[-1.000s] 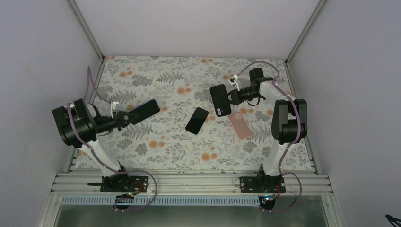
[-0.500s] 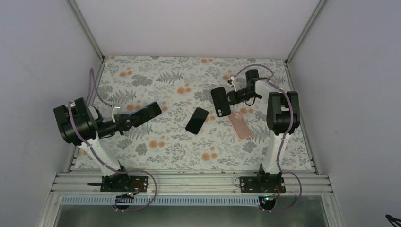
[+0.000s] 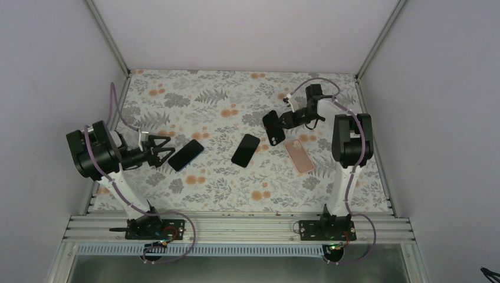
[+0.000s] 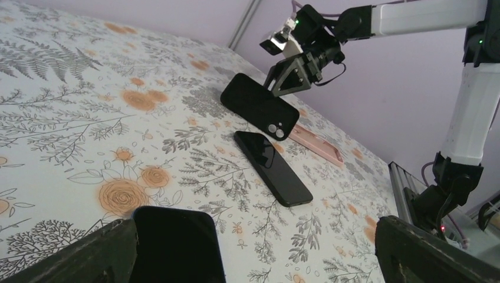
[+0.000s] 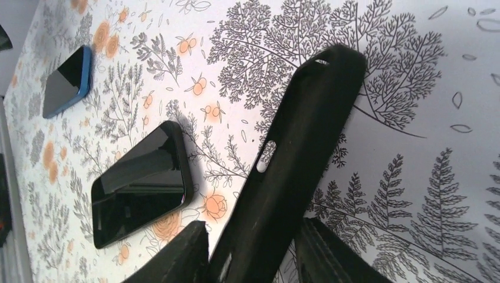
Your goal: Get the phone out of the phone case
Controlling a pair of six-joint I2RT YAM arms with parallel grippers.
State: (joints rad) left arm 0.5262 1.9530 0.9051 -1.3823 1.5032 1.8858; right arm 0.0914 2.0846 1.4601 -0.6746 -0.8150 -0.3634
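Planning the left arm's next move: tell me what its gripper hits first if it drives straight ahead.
The left gripper, jaws open, would likely pass above the blue-edged phone lying just ahead.

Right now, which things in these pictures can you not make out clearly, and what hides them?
1. Black case: the whole of its hollow inside; the right wrist view shows it only at a slant, and the top view is too small.
2. Right gripper: clamped on the case or loose; the case itself covers the contact in the right wrist view.
3. Blue-edged phone: its near end, cut off by the bottom edge of the left wrist view.
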